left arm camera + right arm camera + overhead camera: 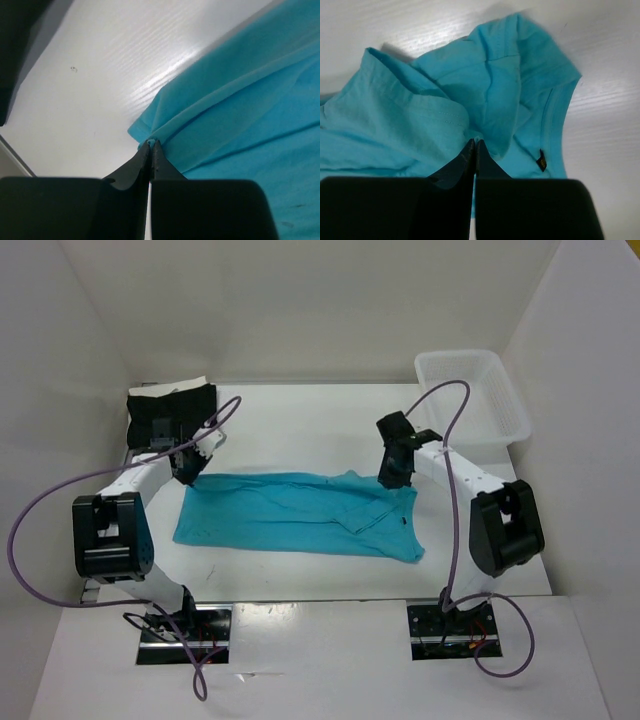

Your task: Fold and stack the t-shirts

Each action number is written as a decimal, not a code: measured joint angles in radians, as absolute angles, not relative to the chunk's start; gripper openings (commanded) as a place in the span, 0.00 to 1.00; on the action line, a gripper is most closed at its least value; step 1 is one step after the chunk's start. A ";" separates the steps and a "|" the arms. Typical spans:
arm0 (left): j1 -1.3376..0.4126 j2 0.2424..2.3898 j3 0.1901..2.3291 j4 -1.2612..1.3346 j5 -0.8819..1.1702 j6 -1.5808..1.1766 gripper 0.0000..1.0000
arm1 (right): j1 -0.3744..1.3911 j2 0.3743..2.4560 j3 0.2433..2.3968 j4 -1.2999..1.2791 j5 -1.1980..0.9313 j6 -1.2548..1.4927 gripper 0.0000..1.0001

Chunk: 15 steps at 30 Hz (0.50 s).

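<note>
A teal t-shirt (290,515) lies folded lengthwise across the middle of the white table. My left gripper (188,475) is shut on its far left corner; the left wrist view shows the pinched fabric (152,140) between the closed fingertips. My right gripper (392,478) is shut on the shirt's far right edge near the collar; the right wrist view shows the fabric (475,140) bunched at the tips, with the neckband and a small dark label (541,161) beside them. A folded black t-shirt (170,412) lies at the far left corner.
A clear plastic basket (470,395) stands at the far right. White walls close in the table on the left, back and right. Purple cables loop from both arms.
</note>
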<state>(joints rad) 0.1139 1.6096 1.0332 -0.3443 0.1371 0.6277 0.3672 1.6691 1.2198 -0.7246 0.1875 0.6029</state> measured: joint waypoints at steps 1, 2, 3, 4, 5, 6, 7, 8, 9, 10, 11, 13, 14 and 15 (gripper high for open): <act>0.119 1.602 1.024 -0.346 0.141 0.635 0.01 | 0.375 1.647 1.197 -0.722 0.180 0.612 0.00; 0.126 1.594 1.016 -0.351 0.143 0.648 0.01 | 0.381 1.626 1.173 -0.719 0.173 0.619 0.00; 0.134 1.586 1.006 -0.356 0.144 0.656 0.01 | 0.388 1.610 1.152 -0.719 0.166 0.627 0.00; 0.139 1.581 0.999 -0.365 0.146 0.661 0.01 | 0.392 1.597 1.133 -0.715 0.160 0.633 0.00; 0.142 1.579 0.992 -0.372 0.147 0.670 0.01 | 0.395 1.586 1.113 -0.716 0.156 0.640 0.00; 0.146 1.578 0.989 -0.379 0.147 0.676 0.01 | 0.395 1.580 1.097 -0.716 0.152 0.647 0.00; 0.147 1.578 0.983 -0.382 0.147 0.683 0.01 | 0.398 1.576 1.078 -0.715 0.152 0.654 0.00; 0.148 1.578 0.976 -0.384 0.147 0.688 0.01 | 0.400 1.575 1.065 -0.715 0.149 0.659 0.00; 0.148 1.578 0.971 -0.392 0.147 0.698 0.02 | 0.400 1.575 1.052 -0.715 0.148 0.664 0.00; 0.148 1.578 0.967 -0.400 0.147 0.706 0.02 | 0.400 1.575 1.040 -0.715 0.147 0.667 0.00; 0.147 1.578 0.963 -0.411 0.147 0.712 0.03 | 0.400 1.575 1.032 -0.718 0.147 0.672 0.00; 0.147 1.575 0.957 -0.425 0.151 0.732 0.06 | 0.400 1.575 1.024 -0.718 0.148 0.680 0.00; 0.147 1.573 0.952 -0.430 0.152 0.741 0.06 | 0.400 1.573 1.022 -0.717 0.149 0.683 0.00; 0.147 1.573 0.949 -0.436 0.152 0.754 0.06 | 0.400 1.572 1.021 -0.719 0.149 0.686 0.00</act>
